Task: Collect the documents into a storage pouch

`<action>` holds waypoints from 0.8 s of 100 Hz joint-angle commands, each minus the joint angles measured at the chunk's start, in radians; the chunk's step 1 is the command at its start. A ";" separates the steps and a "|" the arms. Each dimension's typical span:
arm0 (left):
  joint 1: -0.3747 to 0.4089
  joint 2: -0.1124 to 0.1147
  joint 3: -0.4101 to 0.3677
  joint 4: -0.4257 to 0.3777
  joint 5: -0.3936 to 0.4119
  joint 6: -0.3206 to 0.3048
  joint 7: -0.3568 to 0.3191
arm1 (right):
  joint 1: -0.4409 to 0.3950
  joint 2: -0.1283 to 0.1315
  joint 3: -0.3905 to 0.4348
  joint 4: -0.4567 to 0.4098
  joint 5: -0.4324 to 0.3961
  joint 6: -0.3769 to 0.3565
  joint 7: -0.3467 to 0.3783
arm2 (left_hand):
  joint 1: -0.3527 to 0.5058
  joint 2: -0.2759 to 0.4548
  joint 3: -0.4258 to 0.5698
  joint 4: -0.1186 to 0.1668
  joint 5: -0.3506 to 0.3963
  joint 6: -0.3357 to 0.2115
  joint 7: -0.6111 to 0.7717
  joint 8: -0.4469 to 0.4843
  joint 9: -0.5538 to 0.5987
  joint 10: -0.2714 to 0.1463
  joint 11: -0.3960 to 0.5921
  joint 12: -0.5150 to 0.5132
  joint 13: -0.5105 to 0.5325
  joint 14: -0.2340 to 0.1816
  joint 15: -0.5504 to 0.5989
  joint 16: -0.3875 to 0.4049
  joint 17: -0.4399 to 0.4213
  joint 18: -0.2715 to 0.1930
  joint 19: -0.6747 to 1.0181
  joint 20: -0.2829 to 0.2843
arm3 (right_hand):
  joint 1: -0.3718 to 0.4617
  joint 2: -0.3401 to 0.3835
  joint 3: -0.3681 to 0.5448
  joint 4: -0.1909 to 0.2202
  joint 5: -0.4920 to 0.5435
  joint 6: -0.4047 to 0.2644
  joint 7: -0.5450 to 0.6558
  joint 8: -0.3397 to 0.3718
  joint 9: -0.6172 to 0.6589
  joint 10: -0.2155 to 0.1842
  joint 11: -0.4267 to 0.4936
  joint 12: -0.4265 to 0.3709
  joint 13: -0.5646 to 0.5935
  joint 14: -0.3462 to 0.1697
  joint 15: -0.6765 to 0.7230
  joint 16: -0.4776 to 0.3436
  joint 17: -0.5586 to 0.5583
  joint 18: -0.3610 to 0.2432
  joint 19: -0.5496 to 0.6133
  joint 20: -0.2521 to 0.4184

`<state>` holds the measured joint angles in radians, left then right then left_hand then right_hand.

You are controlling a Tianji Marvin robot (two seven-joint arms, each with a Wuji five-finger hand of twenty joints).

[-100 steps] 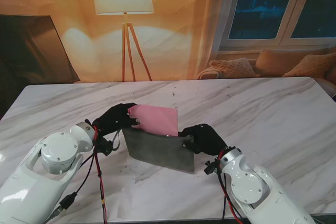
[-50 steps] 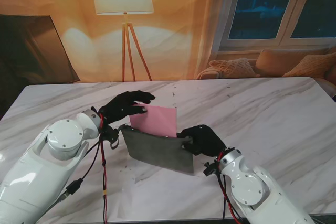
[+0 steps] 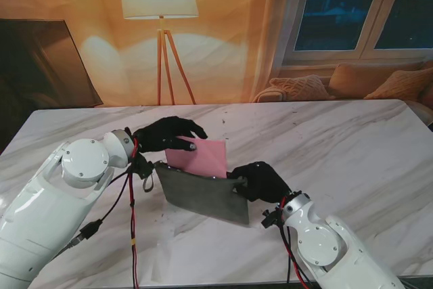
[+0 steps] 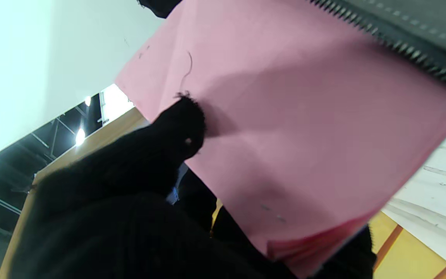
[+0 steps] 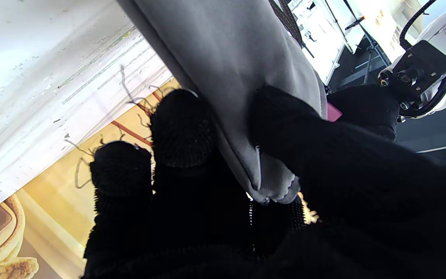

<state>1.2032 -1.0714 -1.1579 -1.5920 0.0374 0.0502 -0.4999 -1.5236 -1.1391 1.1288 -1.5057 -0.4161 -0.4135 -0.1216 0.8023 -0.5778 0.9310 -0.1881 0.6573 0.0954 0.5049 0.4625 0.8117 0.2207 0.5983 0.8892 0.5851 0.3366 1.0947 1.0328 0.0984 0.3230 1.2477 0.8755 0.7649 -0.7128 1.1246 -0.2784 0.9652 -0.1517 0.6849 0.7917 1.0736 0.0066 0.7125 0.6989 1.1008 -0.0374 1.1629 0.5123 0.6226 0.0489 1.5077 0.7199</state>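
Fingers of right hand (image 3: 260,181) pinch right edge of grey pouch (image 3: 203,194), fabric between thumb and fingertips (image 5: 180,128). Left hand (image 3: 166,135) fingers spread over pink document (image 3: 199,157), one fingertip (image 4: 186,124) touching it; grip unclear. Document sits half inside pouch's zipper mouth, mid-table. No readable writing. Marble table (image 3: 352,147) bare to the far right.

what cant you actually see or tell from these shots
- Lower part of the pink documents: stand view, hidden inside the grey pouch.
- How many sheets: left wrist view, edges too blurred to count.
- Left hand grip on the far side: own fingers cover it.
- Right hand on the pouch corner: right wrist view, the palm side is hidden by the glove.
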 commanded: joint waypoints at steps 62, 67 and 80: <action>0.020 -0.018 0.052 0.013 0.028 -0.101 0.107 | -0.007 -0.013 -0.001 -0.007 -0.021 0.031 -0.044 | 0.126 -0.044 0.067 -0.043 0.251 -0.025 0.409 -0.135 0.256 0.005 0.205 0.127 0.288 0.054 0.274 0.010 0.214 0.059 0.137 0.138 | 0.059 0.096 0.011 0.024 0.136 -0.088 0.278 -0.153 -0.001 -0.002 0.010 -0.004 -0.001 -0.056 -0.018 0.001 0.000 -0.015 0.007 0.009; 0.025 -0.020 0.051 0.013 0.033 -0.105 0.121 | -0.005 -0.017 -0.004 -0.001 -0.028 0.031 -0.064 | 0.129 -0.045 0.069 -0.044 0.252 -0.030 0.414 -0.133 0.256 0.005 0.206 0.128 0.285 0.055 0.273 0.010 0.209 0.058 0.135 0.136 | 0.060 0.094 0.013 0.024 0.140 -0.088 0.288 -0.147 0.002 -0.001 0.014 -0.004 0.007 -0.059 -0.012 0.003 0.011 -0.017 0.015 0.011; 0.035 -0.022 0.045 0.006 0.046 -0.120 0.143 | 0.001 -0.030 -0.016 0.010 -0.042 0.043 -0.123 | 0.131 -0.044 0.067 -0.046 0.248 -0.040 0.422 -0.130 0.251 0.001 0.203 0.130 0.274 0.054 0.265 0.008 0.198 0.054 0.127 0.131 | 0.064 0.089 0.018 0.024 0.151 -0.089 0.301 -0.132 0.003 0.001 0.020 -0.006 0.021 -0.059 0.001 0.014 0.031 -0.022 0.037 0.016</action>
<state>1.2268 -1.0878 -1.1103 -1.5808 0.0743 -0.0596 -0.3465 -1.5277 -1.1533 1.1182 -1.4962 -0.4562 -0.3839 -0.2449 0.8915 -0.6057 0.9524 -0.2058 0.8656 0.0955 0.8966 0.3246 1.0320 0.2357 0.7737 1.0213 0.8441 0.3369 1.3508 1.0473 0.3134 0.3936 1.3575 1.0062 0.7649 -0.7128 1.1238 -0.2776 0.9629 -0.1517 0.7429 0.6187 1.0735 0.0066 0.7152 0.6987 1.1008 -0.0374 1.1734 0.5252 0.6365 0.0489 1.5107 0.7199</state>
